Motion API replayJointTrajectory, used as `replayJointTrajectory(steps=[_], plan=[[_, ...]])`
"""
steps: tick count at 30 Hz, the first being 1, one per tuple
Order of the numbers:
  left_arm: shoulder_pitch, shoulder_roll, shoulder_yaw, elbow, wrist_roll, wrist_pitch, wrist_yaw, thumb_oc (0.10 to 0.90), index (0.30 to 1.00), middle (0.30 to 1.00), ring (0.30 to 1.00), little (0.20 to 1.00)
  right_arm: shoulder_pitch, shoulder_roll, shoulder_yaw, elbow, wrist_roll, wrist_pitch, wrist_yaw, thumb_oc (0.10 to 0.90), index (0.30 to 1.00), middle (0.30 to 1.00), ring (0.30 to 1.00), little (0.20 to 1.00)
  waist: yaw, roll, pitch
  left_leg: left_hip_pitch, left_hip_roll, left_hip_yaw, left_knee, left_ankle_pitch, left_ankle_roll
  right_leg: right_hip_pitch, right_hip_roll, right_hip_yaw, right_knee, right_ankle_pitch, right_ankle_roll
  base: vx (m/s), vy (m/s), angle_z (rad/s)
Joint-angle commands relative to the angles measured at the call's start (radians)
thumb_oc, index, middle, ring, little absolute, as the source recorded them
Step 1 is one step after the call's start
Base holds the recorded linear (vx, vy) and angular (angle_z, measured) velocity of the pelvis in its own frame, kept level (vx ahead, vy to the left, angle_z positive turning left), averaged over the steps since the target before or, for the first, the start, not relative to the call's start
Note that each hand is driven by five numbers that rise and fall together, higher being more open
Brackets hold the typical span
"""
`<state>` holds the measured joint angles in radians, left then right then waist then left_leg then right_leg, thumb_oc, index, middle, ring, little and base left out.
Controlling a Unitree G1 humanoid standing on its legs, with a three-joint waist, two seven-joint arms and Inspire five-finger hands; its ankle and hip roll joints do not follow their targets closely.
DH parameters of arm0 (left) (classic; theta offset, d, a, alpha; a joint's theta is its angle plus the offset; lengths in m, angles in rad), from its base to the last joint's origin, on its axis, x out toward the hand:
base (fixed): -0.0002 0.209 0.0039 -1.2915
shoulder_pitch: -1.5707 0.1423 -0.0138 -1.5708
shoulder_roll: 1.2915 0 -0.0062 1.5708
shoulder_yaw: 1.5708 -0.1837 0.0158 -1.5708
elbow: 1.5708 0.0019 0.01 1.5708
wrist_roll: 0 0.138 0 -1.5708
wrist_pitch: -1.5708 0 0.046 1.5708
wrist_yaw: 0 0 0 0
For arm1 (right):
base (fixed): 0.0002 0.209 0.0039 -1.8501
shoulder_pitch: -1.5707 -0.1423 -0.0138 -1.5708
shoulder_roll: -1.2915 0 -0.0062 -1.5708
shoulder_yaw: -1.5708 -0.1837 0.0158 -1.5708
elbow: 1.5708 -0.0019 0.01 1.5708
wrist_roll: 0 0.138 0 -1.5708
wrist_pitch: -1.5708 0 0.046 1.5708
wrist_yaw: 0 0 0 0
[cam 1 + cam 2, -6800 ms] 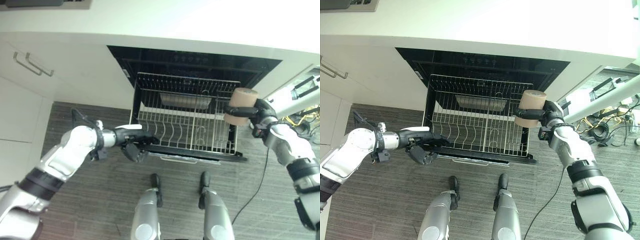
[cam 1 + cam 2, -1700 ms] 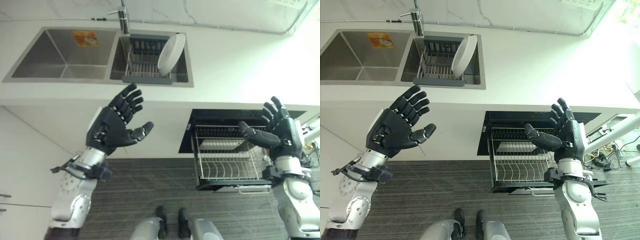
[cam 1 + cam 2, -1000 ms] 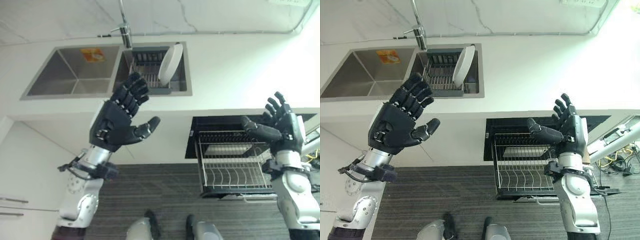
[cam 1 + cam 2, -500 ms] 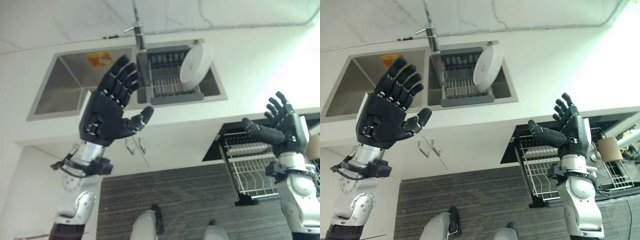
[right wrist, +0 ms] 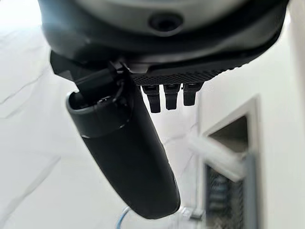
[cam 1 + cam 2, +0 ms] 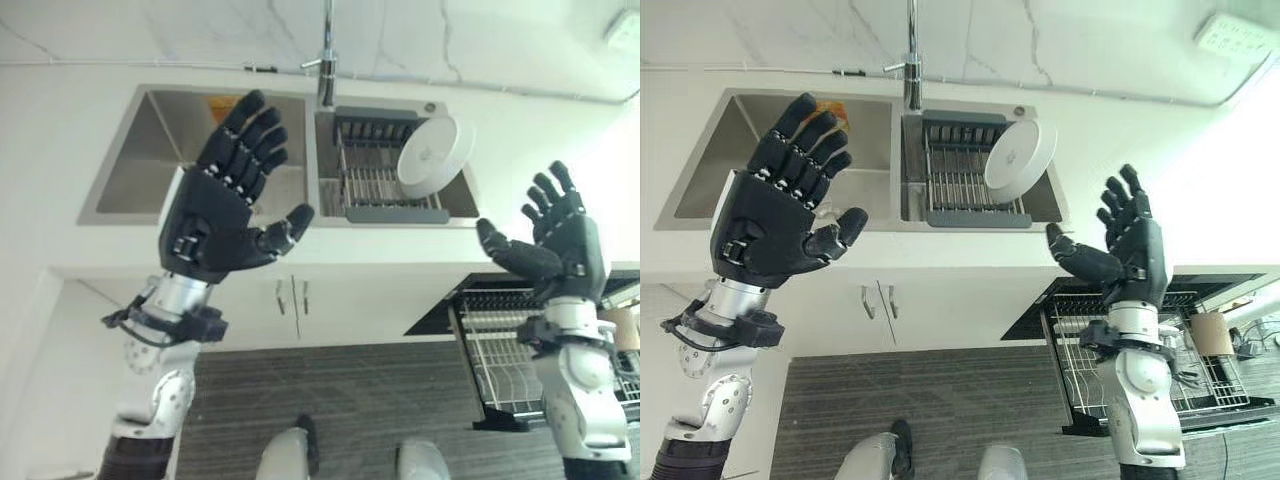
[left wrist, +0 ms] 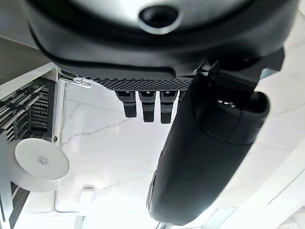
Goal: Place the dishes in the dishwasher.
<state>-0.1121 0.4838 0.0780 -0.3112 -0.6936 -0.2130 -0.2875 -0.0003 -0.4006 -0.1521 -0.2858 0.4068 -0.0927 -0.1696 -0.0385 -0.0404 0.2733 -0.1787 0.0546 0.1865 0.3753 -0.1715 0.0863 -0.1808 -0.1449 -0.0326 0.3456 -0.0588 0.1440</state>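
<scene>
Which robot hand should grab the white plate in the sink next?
Probably the right hand. It is open and empty and shows nearer the white plate, which leans at the right end of the drying rack. The left hand, also open and empty, shows over the other sink basin, farther away.

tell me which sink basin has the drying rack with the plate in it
The basin on the robot's right, beside the faucet: it holds the dark drying rack with a white plate leaning in it. The left basin has no rack.
</scene>
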Motion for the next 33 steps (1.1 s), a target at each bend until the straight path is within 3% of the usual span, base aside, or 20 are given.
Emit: replayJointTrajectory(steps=[1,4,11,18,24,27,33], plan=[[-0.083,-0.017,-0.015,-0.106,0.003,-0.054,0.009,0.800,0.900,0.900,0.900,0.900,-0.062,-0.070,-0.085,-0.050,0.066,-0.125,0.042,0.800,0.900,0.900,0.900,0.900,-0.050,0.019,-0.062,0.078,-0.029,-0.112,-0.075,-0.040,-0.096,-0.008,-0.007,-0.028,-0.046,0.043,0.016,0.22,-0.243,0.04],[-0.072,-0.010,-0.023,-0.118,0.027,-0.048,0.017,0.800,0.900,0.900,0.900,0.900,-0.068,-0.073,-0.072,-0.061,0.067,-0.108,0.047,0.800,0.900,0.900,0.900,0.900,-0.054,0.002,-0.058,0.110,-0.030,-0.103,-0.075,-0.079,-0.096,-0.080,-0.052,-0.017,-0.046,0.106,0.039,0.22,-0.296,0.00],[-0.050,0.000,-0.038,-0.113,0.031,-0.037,0.076,0.800,0.900,0.900,0.900,0.900,-0.116,-0.083,-0.046,-0.049,0.126,-0.101,-0.012,0.800,0.900,0.900,0.900,0.900,-0.025,-0.004,-0.087,0.133,0.000,-0.095,-0.075,-0.101,-0.103,-0.059,-0.057,-0.052,-0.046,0.041,0.049,0.13,-0.218,0.16],[-0.041,-0.004,-0.037,-0.116,0.037,-0.033,0.083,0.800,0.900,0.900,0.900,0.900,-0.149,-0.118,-0.067,-0.059,0.119,-0.100,-0.075,0.800,0.900,0.900,0.900,0.900,-0.034,0.008,-0.107,0.153,0.041,-0.084,-0.075,-0.105,-0.127,-0.042,-0.030,-0.056,-0.046,0.008,0.025,0.09,-0.127,-0.05],[-0.033,0.006,-0.040,-0.116,0.017,-0.034,0.080,0.800,0.900,0.900,0.900,0.900,-0.155,-0.137,-0.093,-0.062,0.170,-0.086,-0.067,0.800,0.900,0.900,0.900,0.900,-0.052,0.017,-0.114,0.164,0.055,-0.085,-0.075,-0.103,-0.140,-0.045,-0.016,-0.053,-0.046,0.010,0.021,0.06,-0.051,0.02],[-0.042,0.004,-0.060,-0.111,0.024,-0.038,0.083,0.800,0.900,0.900,0.900,0.900,-0.180,-0.147,-0.076,-0.039,0.227,-0.029,-0.047,0.800,0.900,0.900,0.900,0.900,-0.055,0.016,-0.119,0.173,0.057,-0.090,-0.075,-0.105,-0.145,-0.048,-0.015,-0.057,-0.046,0.014,0.020,0.03,-0.021,0.03],[-0.066,0.006,-0.094,-0.084,0.036,-0.054,0.082,0.800,0.900,0.900,0.900,0.900,-0.243,-0.173,-0.024,0.019,0.322,0.003,0.006,0.800,0.900,0.900,0.900,0.900,-0.041,0.003,-0.128,0.184,0.060,-0.097,-0.075,-0.109,-0.153,-0.042,-0.033,-0.088,-0.046,0.018,0.022,0.01,-0.004,0.09]])
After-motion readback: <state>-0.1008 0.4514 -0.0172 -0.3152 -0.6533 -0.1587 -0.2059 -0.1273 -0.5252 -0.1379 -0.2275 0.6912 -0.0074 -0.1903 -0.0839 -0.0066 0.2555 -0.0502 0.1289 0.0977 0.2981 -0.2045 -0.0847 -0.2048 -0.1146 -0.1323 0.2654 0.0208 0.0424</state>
